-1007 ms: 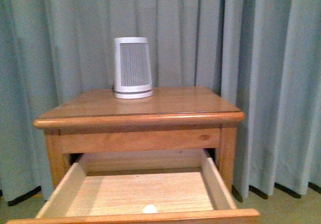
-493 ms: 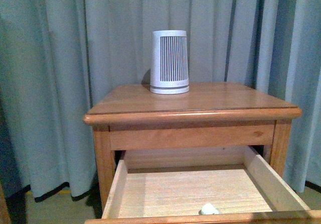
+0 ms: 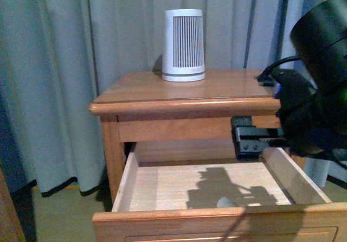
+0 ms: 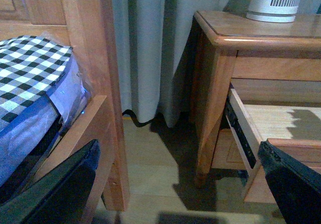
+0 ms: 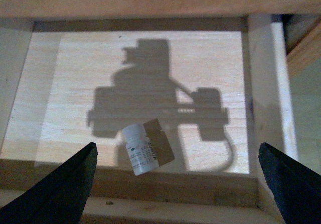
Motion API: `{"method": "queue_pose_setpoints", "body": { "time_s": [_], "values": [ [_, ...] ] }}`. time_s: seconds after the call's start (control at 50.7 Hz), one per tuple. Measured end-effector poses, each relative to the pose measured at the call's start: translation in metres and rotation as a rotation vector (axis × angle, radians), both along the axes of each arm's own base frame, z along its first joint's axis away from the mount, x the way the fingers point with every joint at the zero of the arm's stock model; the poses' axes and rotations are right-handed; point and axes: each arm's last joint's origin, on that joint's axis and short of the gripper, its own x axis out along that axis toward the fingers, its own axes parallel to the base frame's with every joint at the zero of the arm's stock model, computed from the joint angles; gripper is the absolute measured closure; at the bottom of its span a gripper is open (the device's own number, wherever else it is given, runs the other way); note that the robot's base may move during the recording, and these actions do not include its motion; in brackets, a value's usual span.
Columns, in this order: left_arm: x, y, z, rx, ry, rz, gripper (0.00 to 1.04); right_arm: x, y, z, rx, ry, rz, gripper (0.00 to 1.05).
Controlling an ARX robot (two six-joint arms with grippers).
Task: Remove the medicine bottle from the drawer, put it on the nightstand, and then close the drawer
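Orange-brown wood fills the centre of the front view, where the nightstand stands before grey-green curtains. Its upper drawer is pulled well out toward the lower edge of the frame.

The medicine bottle, small and white with a printed label, lies on its side on the drawer's pale floor, close to the front wall. In the front view it shows as a pale spot at lower centre-right, just behind the drawer's front and inside a dark shadow. A brown square patch touches the bottle's side; what it is cannot be told.

The right gripper hangs above the open drawer, its jaws spread wide, with the bottle below and between them, and it touches nothing. The arm that carries it is the black mass along the right edge of the front view, overlapping the nightstand's right front corner.

On the nightstand's top, toward the back at upper centre of the frame, a white slatted device stands upright.

The left gripper is off beside the nightstand, low over the tan floor, its jaws likewise parted wide and empty. Its camera takes in a wooden bed frame and a black-and-white checked cloth on one side. On the other are the nightstand's flank and the drawer's side.
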Motion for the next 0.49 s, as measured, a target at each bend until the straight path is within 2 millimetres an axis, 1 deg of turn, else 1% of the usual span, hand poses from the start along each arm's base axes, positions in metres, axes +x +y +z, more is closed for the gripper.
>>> {"method": "queue_pose_setpoints", "body": {
  "time_s": [0.197,0.414,0.493],
  "values": [
    [0.0,0.0,0.0,0.0,0.0,0.0,0.07,0.022,0.018,-0.027,0.008,0.013,-0.006,0.07],
    [0.0,0.0,0.0,0.0,0.0,0.0,0.07,0.04,0.027,-0.048,0.05,0.041,-0.052,0.07],
    [0.0,0.0,0.0,0.0,0.0,0.0,0.07,0.045,0.03,-0.061,0.055,0.065,-0.071,0.07]
  ]
}}
